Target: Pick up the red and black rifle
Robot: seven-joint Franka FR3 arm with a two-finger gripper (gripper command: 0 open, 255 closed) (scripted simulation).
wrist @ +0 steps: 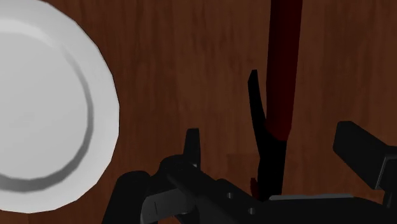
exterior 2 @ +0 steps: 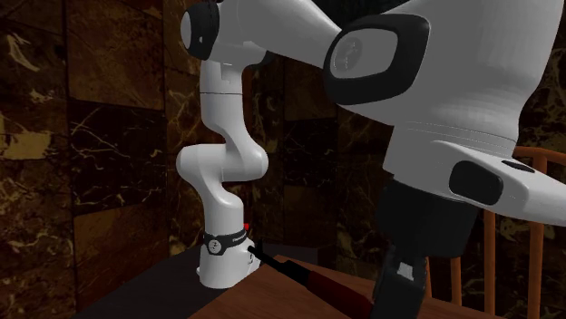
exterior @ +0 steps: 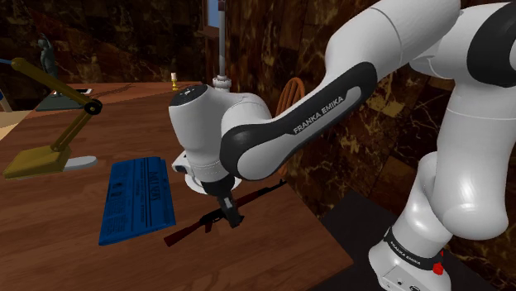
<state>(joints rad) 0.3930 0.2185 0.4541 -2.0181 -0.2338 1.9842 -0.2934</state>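
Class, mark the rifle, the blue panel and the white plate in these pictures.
Rifle (exterior: 188,228): shoulder view, on its stock.
Blue panel (exterior: 136,198): shoulder view, on its top face.
White plate (wrist: 38,102): wrist view, on its flat middle.

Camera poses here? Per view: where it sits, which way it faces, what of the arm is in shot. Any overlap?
Shoulder view: beside the stand, looking down across the wooden table; the arm reaches to the gripper at the rifle.
Second exterior view: low over the table, facing back at the arm's base; near links loom large.
Wrist view: on the hand, looking down at the table, a white plate and the rifle's red part.
Shared: all three show the rifle and table.
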